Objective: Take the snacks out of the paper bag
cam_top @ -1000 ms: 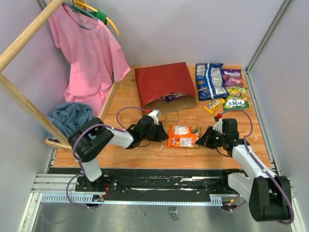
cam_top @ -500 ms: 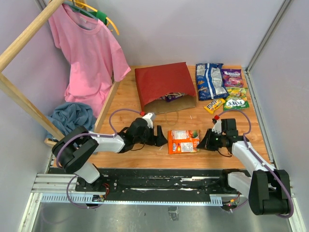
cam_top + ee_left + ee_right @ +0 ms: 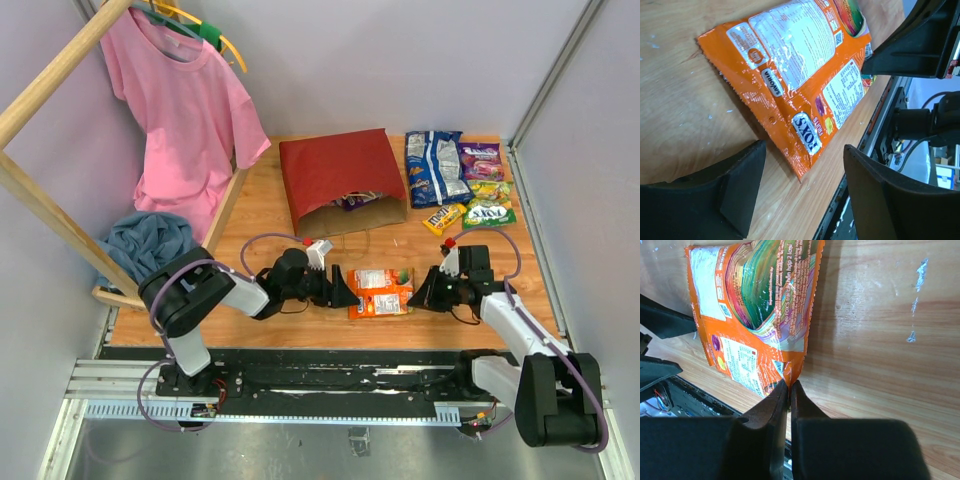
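An orange packet (image 3: 380, 292) is seen lying flat on the table (image 3: 262, 215), directly between the two grippers. Its long axis is laid from one gripper to the other, and its printed back is turned upward.

The right gripper (image 3: 425, 290) is closed on the packet's edge: in the right wrist view the fingertips (image 3: 789, 387) are pinched together on a corner of the orange packet (image 3: 755, 310). The left gripper (image 3: 340, 290) is spread open. In the left wrist view the opposite corner of the packet (image 3: 795, 65) is shown between the two fingers (image 3: 802, 182), and no contact with either finger can be made out.

Beyond both grippers, away from the bases, the paper bag (image 3: 335, 175) is laid on its side with its mouth turned towards them. A purple packet (image 3: 355, 200) is visible in the mouth.

Beyond the right gripper, a blue-white bag (image 3: 435, 165), a yellow pack (image 3: 444, 217) and a green bag (image 3: 488, 213) are grouped beside the paper bag. Far beyond the left gripper, a pink shirt (image 3: 185, 110) is hung above a blue cloth (image 3: 148, 243). Nothing is placed between the grippers and the bag's mouth.
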